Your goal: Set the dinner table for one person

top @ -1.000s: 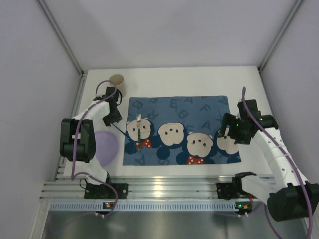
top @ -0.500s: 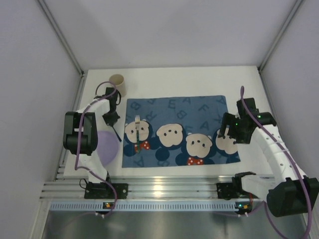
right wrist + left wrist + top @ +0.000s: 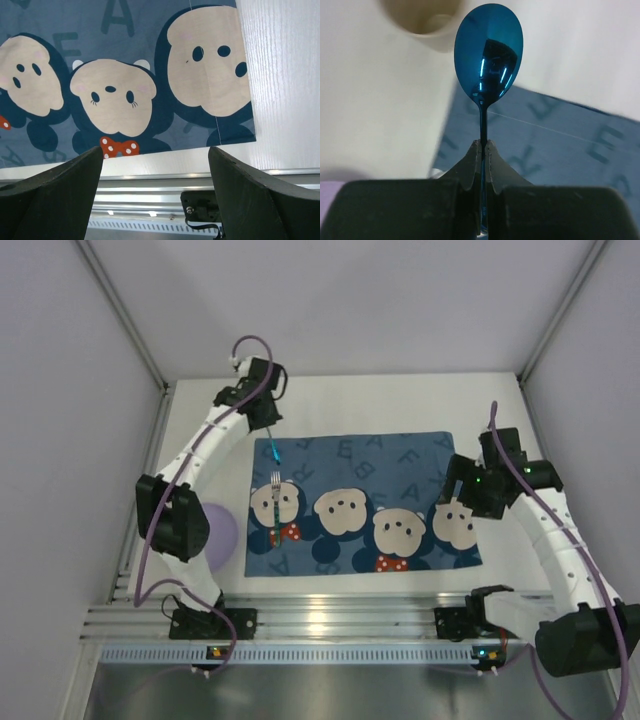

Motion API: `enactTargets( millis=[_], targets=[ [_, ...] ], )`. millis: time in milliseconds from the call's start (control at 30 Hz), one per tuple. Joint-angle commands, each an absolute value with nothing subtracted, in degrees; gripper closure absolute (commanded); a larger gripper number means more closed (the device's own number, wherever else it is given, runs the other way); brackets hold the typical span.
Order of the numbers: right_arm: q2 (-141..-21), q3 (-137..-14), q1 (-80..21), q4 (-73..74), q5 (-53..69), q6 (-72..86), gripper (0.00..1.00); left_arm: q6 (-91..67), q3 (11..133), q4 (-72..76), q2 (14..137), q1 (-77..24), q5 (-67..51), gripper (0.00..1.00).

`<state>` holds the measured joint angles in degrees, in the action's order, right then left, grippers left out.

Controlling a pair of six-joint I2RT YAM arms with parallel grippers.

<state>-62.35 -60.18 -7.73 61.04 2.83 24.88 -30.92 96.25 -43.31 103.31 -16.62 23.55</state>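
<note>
Your left fingers [image 3: 468, 167] are pinched shut on the thin handle of a blue spoon [image 3: 488, 55]. Only the left wrist view shows that grip, and a cream cup [image 3: 422, 17] beyond the spoon's bowl; from above, the arm hides the cup. The top view shows the spoon raised over the far left corner of the mouse-print placemat [image 3: 360, 455]. A lilac plate [image 3: 224, 528] lies left of the mat. A fork [image 3: 276, 502] lies on the mat, tines toward the far side. The white bench [image 3: 400, 400] runs lengthwise left to right, its silver rail [image 3: 330, 618] along the near edge. Your right fingers [image 3: 50, 195] stand wide apart, holding nothing, above the mat's near right corner.
</note>
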Motion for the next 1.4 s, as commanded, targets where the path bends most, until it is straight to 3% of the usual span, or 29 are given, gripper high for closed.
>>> enactTargets(
  millis=[0,233,300,533,733,867,900,1033,1367],
  targets=[
    [-59.16,-64.15,-8.35,63.89,3.6,26.36,0.13,-34.71,99.4,-43.25,102.91,-29.74,18.2,1.0],
    [-55.29,-66.71,-8.35,68.64,5.01,26.98,0.13,-41.54,100.9,-22.97,112.48,-45.08,-0.5,1.0],
    [-53.71,-66.53,-8.44,69.95,5.36,26.46,0.13,-44.46,98.7,-9.01,115.2,-46.92,-9.88,1.0],
    [-50.98,-66.88,-9.05,74.18,4.93,24.79,0.13,-58.17,102.48,11.76,125.85,-50.54,-14.15,1.0],
    [-49.75,-66.8,-11.6,76.02,0.54,23.91,0.1,-70.72,93.98,30.45,129.9,-51.5,-16.51,1.0],
    [-49.92,-66.62,-12.57,76.11,0.26,23.47,0.1,-78.64,89.91,41.74,133.76,-51.15,-20.2,0.72],
    [-50.1,-66.45,-12.92,76.11,0.26,23.47,0.1,-80.32,90.0,41.75,135.68,-50.8,-21.26,0.56],
    [-50.36,-66.36,-13.01,75.94,0.18,23.47,0.1,-80.61,89.39,39.38,134.74,-50.8,-22.68,0.33],
    [-50.71,-63.46,-12.92,72.43,0.44,25.31,0.1,-69.36,87.63,20.93,121.21,-49.05,-21.27,0.31]
  ],
)
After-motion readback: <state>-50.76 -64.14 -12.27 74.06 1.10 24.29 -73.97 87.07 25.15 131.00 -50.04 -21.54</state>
